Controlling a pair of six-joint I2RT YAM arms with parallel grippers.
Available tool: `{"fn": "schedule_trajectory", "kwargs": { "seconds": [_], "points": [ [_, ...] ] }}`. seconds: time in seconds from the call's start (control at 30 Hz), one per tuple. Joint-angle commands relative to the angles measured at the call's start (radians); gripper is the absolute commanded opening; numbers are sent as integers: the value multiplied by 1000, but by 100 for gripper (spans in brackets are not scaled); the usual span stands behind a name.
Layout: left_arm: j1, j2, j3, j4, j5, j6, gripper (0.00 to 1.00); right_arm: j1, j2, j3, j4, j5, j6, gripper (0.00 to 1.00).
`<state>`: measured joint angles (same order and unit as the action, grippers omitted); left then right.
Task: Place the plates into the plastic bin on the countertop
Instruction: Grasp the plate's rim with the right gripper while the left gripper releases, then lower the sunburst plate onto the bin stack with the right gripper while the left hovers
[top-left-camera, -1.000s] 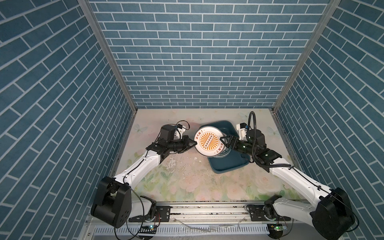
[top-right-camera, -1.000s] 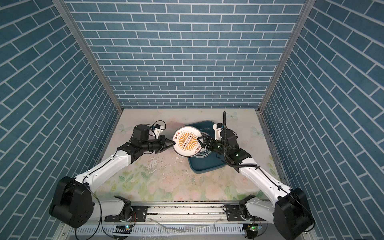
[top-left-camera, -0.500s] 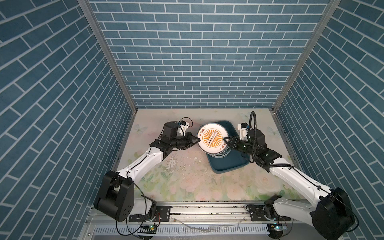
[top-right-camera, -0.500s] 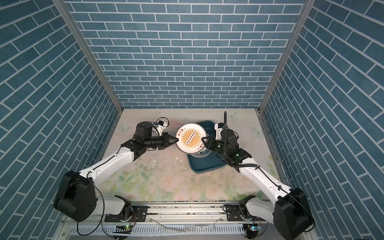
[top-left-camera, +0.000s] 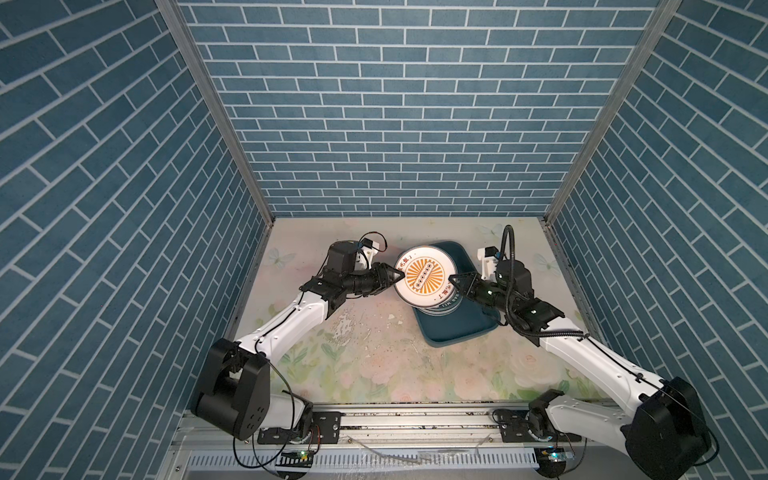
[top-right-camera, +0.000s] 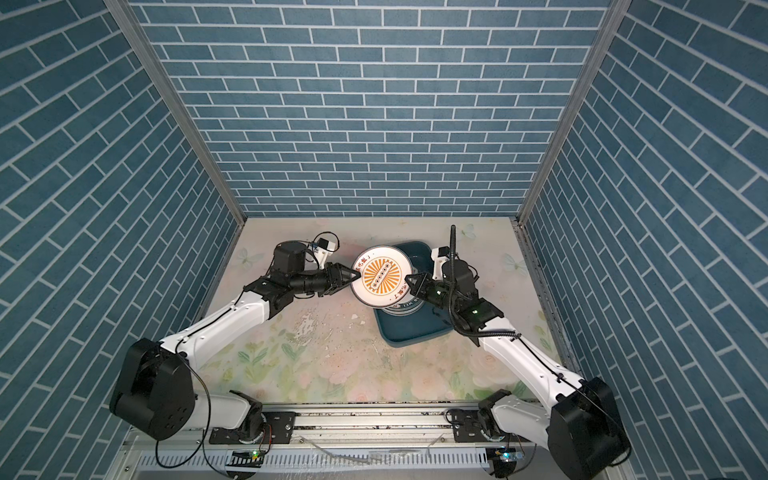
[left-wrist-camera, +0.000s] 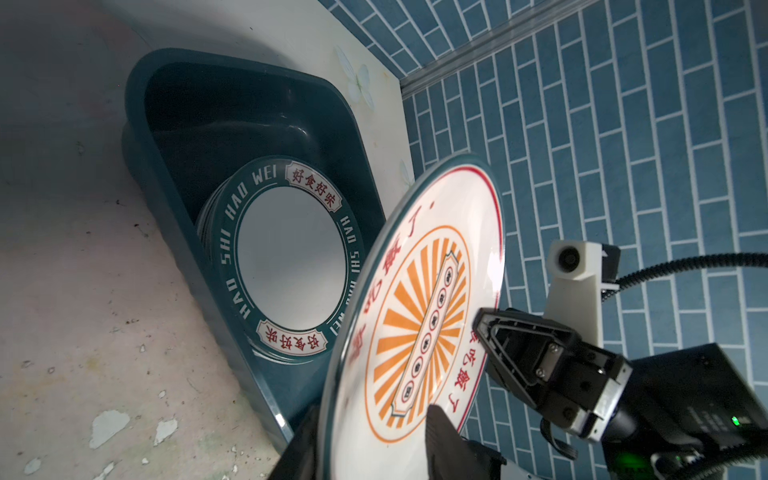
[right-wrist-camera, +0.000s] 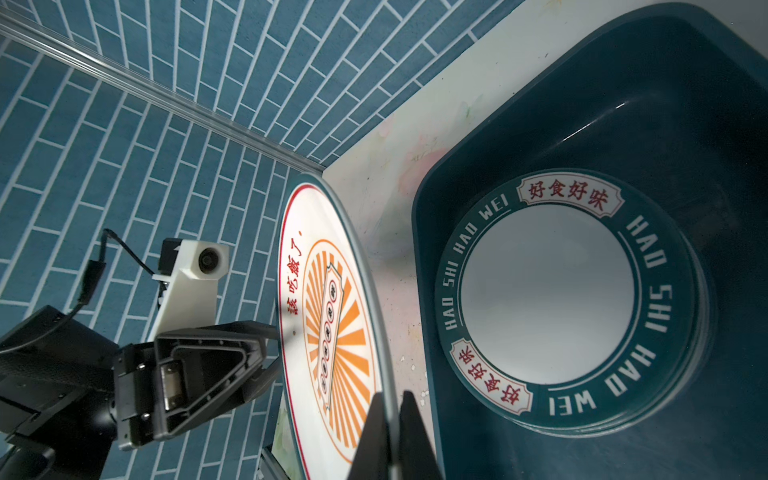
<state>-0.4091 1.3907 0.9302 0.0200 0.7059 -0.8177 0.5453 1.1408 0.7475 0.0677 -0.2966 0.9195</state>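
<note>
A white plate with an orange sunburst centre (top-left-camera: 419, 276) (top-right-camera: 380, 276) hangs tilted in the air over the left rim of the teal plastic bin (top-left-camera: 457, 338) (top-right-camera: 415, 338). My right gripper (top-left-camera: 455, 279) (right-wrist-camera: 390, 399) is shut on the plate's right edge. My left gripper (top-left-camera: 397, 274) (left-wrist-camera: 372, 428) straddles the opposite edge with its jaws apart, open. Inside the bin lies a stack of plates with dark teal lettered rims (left-wrist-camera: 291, 257) (right-wrist-camera: 548, 299). The bin stands at the back right of the floral countertop (top-left-camera: 374, 353).
Blue brick-patterned walls (top-left-camera: 395, 124) close in the back and both sides. A metal rail (top-left-camera: 415, 415) with both arm bases runs along the front. The countertop's print is worn and flaked (top-left-camera: 349, 328) just left of the bin.
My right gripper has closed on the sunburst plate's edge. My left gripper, which held the plate, has opened its jaws. The plate has shifted slightly toward the back.
</note>
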Motion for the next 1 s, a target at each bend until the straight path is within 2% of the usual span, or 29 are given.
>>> {"fn": "schedule_trajectory", "kwargs": {
  "seconds": [0.0, 0.17, 0.33, 0.47, 0.7, 0.97],
  "points": [
    [-4, -42, 18, -2, -81, 32, 63, 6, -13, -13, 10, 0, 22, 0],
    [-4, -144, 16, -134, -266, 97, 80, 5, -44, -23, -27, 52, 24, 0],
    [-18, -267, -50, -96, -298, 109, 99, -8, -57, -25, -85, 103, 28, 0],
    [-76, -323, -72, -128, -373, 116, 100, -25, -50, -27, -96, 105, 46, 0],
    [-214, -325, -90, -38, -446, 146, 100, -53, -31, -23, -97, 108, 61, 0],
    [-263, -344, -86, -25, -484, 216, 100, -70, -22, -32, -99, 185, 90, 0]
  ]
}}
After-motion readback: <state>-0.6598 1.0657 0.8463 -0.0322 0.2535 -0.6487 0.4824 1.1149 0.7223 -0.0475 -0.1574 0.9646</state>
